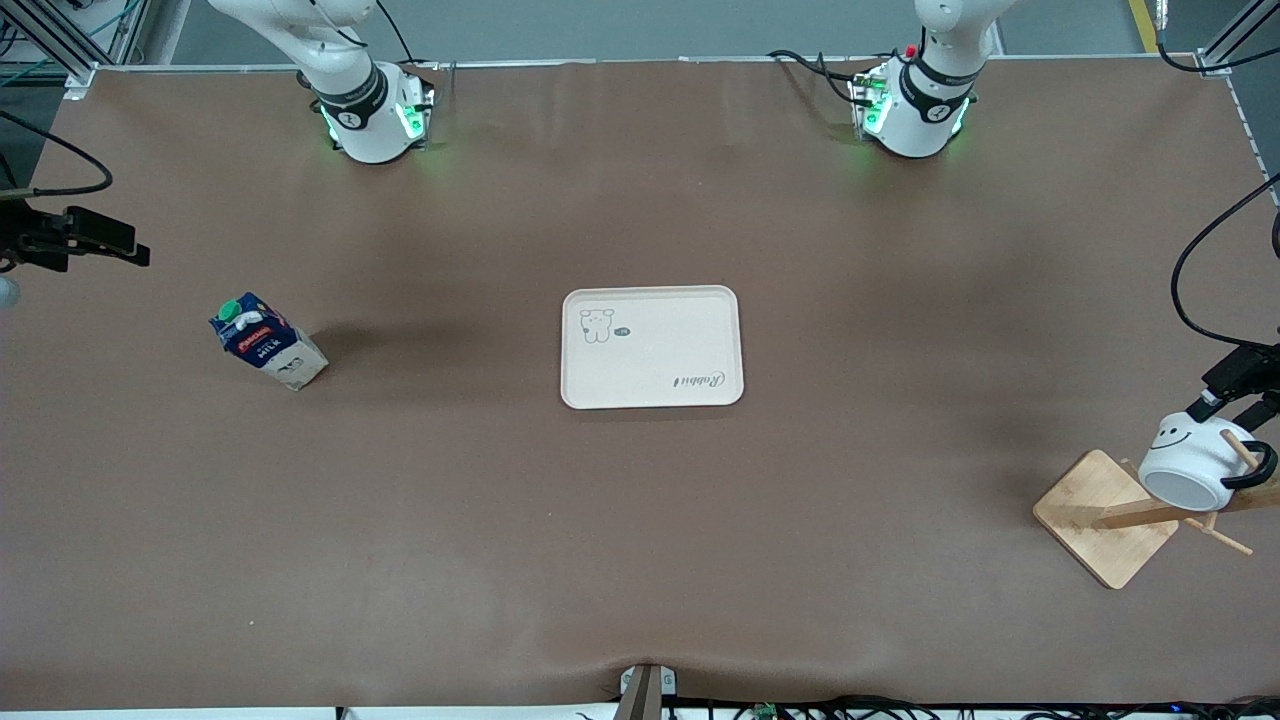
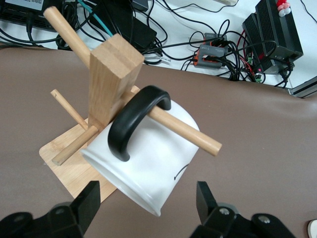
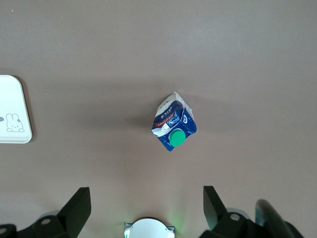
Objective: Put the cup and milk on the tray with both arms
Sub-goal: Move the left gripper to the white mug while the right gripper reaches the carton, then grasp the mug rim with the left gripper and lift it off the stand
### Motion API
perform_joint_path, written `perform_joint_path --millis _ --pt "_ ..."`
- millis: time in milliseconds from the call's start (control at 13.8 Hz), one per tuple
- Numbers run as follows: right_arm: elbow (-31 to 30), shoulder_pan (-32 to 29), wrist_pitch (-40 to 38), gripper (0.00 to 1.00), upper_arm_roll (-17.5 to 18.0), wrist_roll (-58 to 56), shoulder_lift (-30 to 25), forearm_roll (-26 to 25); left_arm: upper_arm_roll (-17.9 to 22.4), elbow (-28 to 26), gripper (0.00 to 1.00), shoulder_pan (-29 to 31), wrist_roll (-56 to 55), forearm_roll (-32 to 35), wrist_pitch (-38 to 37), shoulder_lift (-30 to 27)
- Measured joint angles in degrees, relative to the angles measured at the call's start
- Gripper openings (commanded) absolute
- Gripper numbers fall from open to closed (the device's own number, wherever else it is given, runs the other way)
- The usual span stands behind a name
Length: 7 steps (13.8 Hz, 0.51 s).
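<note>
The cup [image 1: 1195, 462] hangs tilted by its black handle on a peg of a wooden rack at the left arm's end of the table. My left gripper [image 1: 1230, 405] is at the cup. In the left wrist view it [image 2: 147, 193] is open, one finger on each side of the cup [image 2: 148, 158], with a gap on both sides. The milk [image 1: 265, 342] stands upright toward the right arm's end. My right gripper [image 1: 120, 248] hangs in the air there, and in the right wrist view it [image 3: 146, 198] is open and holds nothing, with the milk [image 3: 173, 128] below. The tray [image 1: 650, 345] lies bare mid-table.
The wooden rack [image 1: 1105, 515] has a square base, an upright post [image 2: 111, 69] and several pegs sticking out. Cables and black boxes [image 2: 272, 34] lie off the table edge nearest the front camera. A corner of the tray [image 3: 12, 109] shows in the right wrist view.
</note>
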Motion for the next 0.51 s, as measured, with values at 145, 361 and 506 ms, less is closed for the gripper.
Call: perform_joint_path --millis 145,361,506 --pt "-0.08 -0.08 -0.5 1.0 0.0 0.0 1.18 0.0 0.0 0.01 0.7 -0.01 0.81 -0.08 0.64 0.31" --pt "-0.12 -0.15 -0.64 1.0 0.0 0.0 3.58 0.0 -0.25 0.07 0.52 -0.12 1.26 -0.09 1.45 0.76" --pt "-0.13 -0.42 -1.3 1.0 -0.03 0.01 4.87 0.0 -0.72 0.1 0.39 -0.25 1.26 -0.1 1.78 0.78"
